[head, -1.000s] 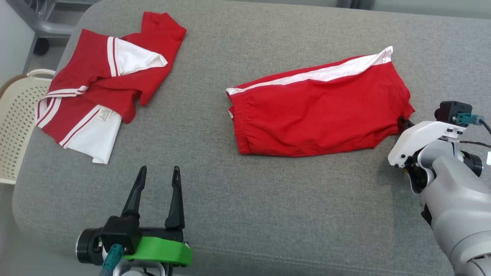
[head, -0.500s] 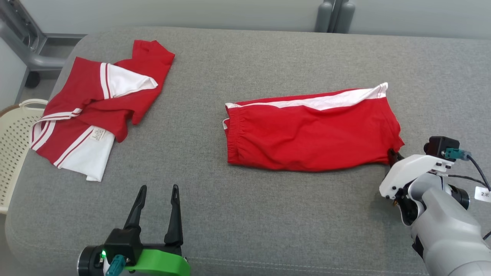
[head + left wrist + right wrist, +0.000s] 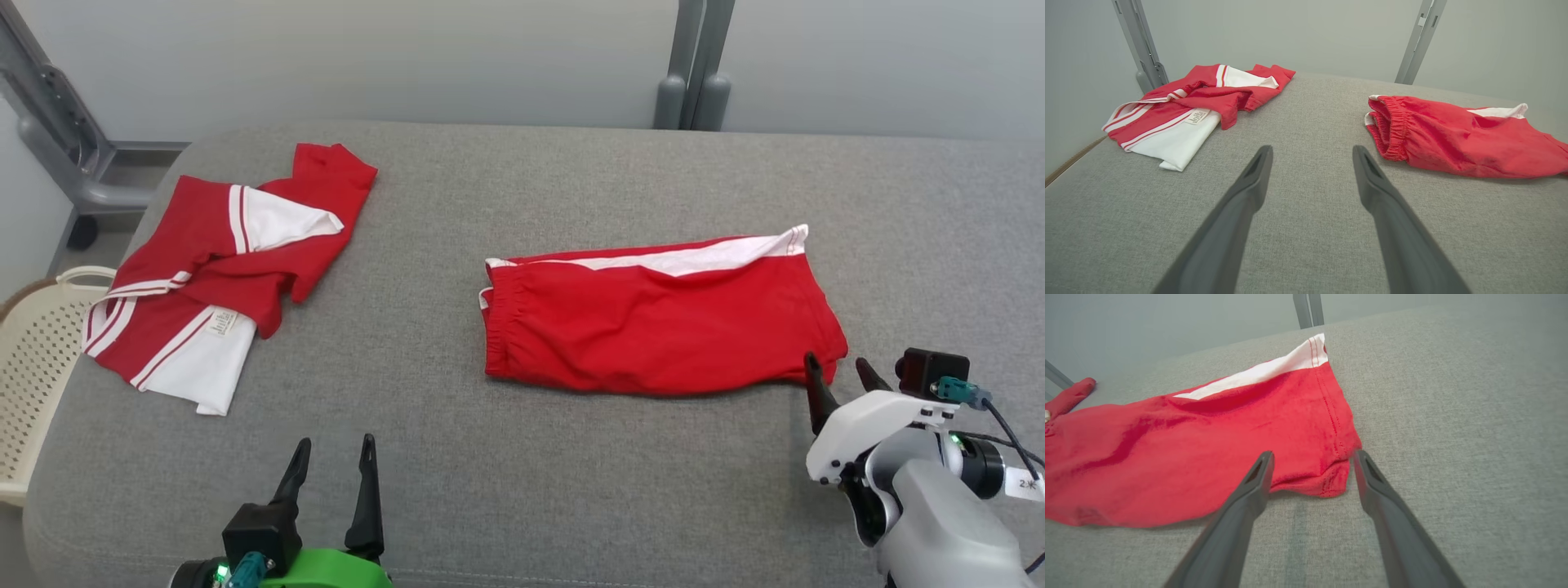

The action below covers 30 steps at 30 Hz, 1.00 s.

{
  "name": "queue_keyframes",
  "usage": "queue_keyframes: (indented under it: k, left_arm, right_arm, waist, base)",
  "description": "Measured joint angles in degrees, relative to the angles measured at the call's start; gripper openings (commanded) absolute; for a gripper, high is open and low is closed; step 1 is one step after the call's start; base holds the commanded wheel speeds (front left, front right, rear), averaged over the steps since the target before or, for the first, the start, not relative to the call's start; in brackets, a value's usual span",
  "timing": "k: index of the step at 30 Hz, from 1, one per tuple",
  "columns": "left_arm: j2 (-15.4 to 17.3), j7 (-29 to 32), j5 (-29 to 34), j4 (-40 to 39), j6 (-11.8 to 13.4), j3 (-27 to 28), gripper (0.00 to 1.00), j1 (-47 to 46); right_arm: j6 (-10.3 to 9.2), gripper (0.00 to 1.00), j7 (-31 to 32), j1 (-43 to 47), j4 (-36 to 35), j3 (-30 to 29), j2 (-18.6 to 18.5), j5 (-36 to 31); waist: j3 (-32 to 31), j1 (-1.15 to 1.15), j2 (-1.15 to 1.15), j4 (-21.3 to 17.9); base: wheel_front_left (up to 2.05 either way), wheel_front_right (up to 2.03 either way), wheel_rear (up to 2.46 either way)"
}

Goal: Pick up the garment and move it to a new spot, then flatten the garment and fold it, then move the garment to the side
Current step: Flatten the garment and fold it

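– Two garments on the grey-topped desk. Which one lies by the right end effector?
– The red shorts. They lie folded flat, right of centre, with a white stripe along the far edge. The waistband is to the left and the leg hems to the right.
– And how does that end effector stand?
– It is at the near right corner of the shorts, with its fingers wide apart and holding nothing. In the right wrist view the hem corner lies on the desk between the two tips. I cannot tell whether a tip brushes the cloth.
– The left end effector?
– It hangs at the near left, also spread wide and empty, over bare grey fabric. The waistband is farther off to its right, well apart from it.
– What else is there?
– A crumpled red and white garment lies at the far left, well apart from the shorts. A cream perforated basket stands beside the desk's left edge.
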Motion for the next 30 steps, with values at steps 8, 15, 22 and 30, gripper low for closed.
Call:
queue_keyframes:
  k: [8,15,22,30]
  left_arm:
    - [2.0,0.52,-0.38,-0.04,0.84,1.23,1.0,0.81]
    - [3.2,0.45,-0.86,0.42,1.22,2.29,1.0,1.06]
    - [4.82,2.15,-2.04,2.38,0.96,3.36,1.0,-0.04]
    - [6.39,3.97,-2.79,4.68,-0.69,2.78,1.0,-1.13]
  right_arm:
    - [0.01,1.0,-0.33,12.24,-22.27,-7.73,4.05,-9.44]
    - [0.01,1.0,-0.31,22.73,-36.73,-9.76,6.39,-15.75]
    - [0.0,1.0,1.62,27.41,-41.54,-8.09,6.48,-15.22]
    - [0.01,1.0,4.05,29.86,-42.25,-8.93,6.5,-16.72]
  waist:
    - [-3.88,0.0,0.0,0.5]
    - [-5.82,0.0,0.0,0.71]
    - [-6.36,0.0,0.0,0.14]
    - [-6.51,0.0,0.0,-0.59]
  base:
    - [0.0,0.0,0.0]
    - [0.0,0.0,0.0]
    - [0.0,0.0,0.0]
    - [0.0,0.0,0.0]
